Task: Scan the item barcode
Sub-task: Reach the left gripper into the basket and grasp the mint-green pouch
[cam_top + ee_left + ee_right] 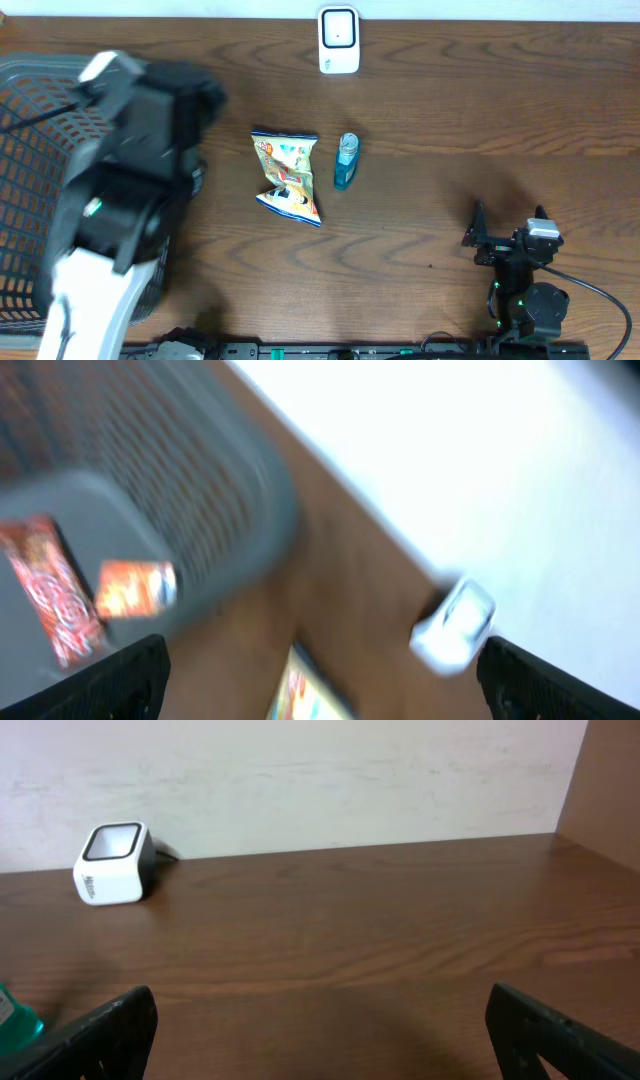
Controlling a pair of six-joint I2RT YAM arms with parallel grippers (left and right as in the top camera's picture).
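Observation:
A white barcode scanner (339, 40) stands at the table's far edge; it also shows in the right wrist view as the scanner (112, 863) and, blurred, in the left wrist view as the scanner (455, 622). A colourful snack bag (287, 178) lies mid-table with a small blue bottle (346, 160) just right of it. My left arm (130, 170) hangs over the basket's right side. Its gripper (322, 665) is open and holds nothing, with the snack bag (300, 695) to its right. My right gripper (508, 228) rests at the near right, open and empty.
A grey mesh basket (25, 150) fills the table's left end. In the left wrist view the basket (200, 490) holds red packets (55, 600). A sliver of the bottle (12, 1020) shows at the right wrist view's left edge. A wall runs behind the scanner.

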